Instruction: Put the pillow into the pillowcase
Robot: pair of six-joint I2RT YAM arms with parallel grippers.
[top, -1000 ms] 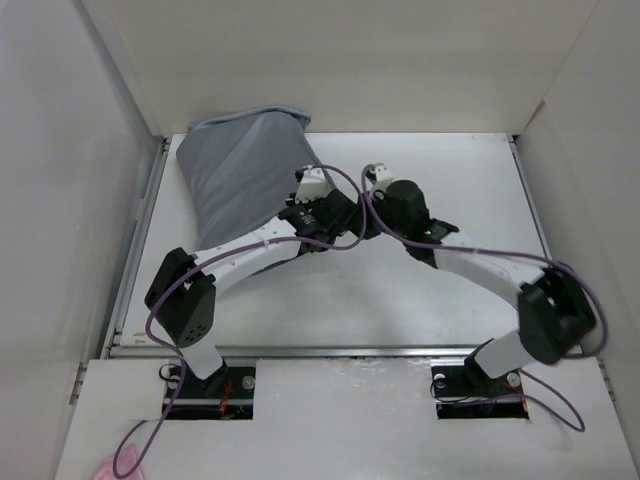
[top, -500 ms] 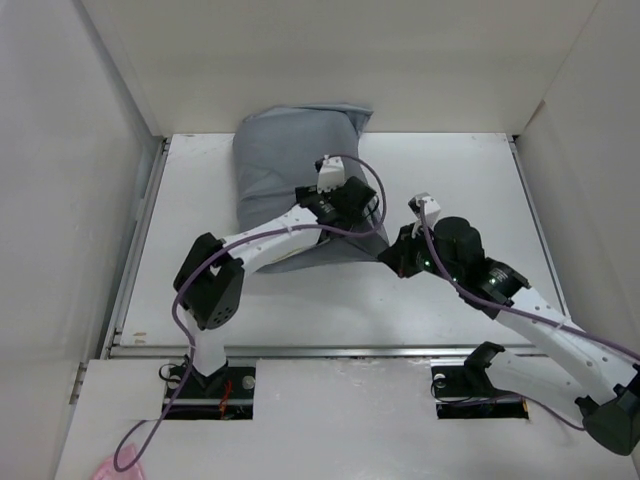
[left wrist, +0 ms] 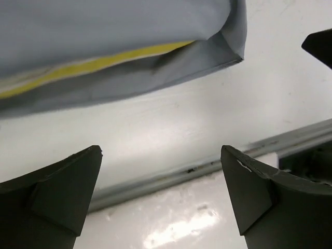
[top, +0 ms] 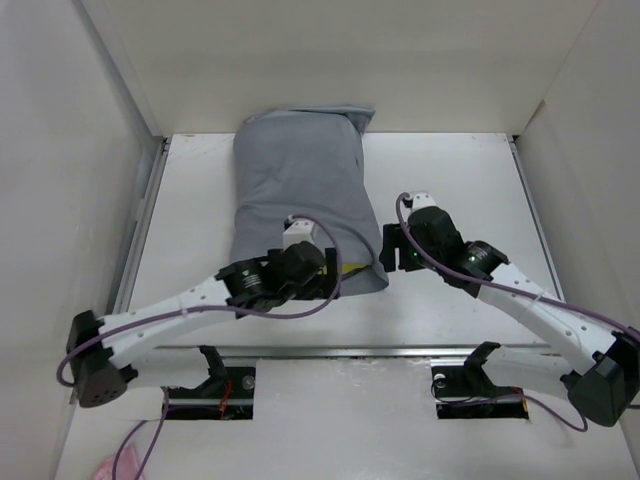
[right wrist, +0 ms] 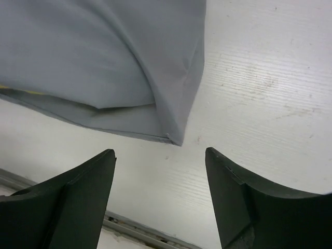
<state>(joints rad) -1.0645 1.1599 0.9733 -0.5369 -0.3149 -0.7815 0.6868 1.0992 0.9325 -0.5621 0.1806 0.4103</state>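
The grey pillowcase (top: 298,185) lies plump in the middle of the table, running from the back wall toward me. The pillow is inside it; only its yellow edge (top: 352,268) (left wrist: 104,63) shows at the near open end. My left gripper (top: 318,278) (left wrist: 161,150) hovers just in front of that open end, open, with nothing between its fingers. To the right of the pillowcase's near right corner (right wrist: 174,136), my right gripper (top: 392,250) (right wrist: 160,151) is also open and empty. The left wrist view catches a right fingertip (left wrist: 319,44) at its top right.
White enclosure walls stand close on the left, back and right of the white table (top: 450,180). A metal rail (top: 350,351) (left wrist: 155,181) runs along the near edge. A pink scrap (top: 115,467) lies outside the table at bottom left.
The pillowcase was shifted from the back left to the middle. Both grippers have opened and let go of it. The left arm has drawn back toward the near edge.
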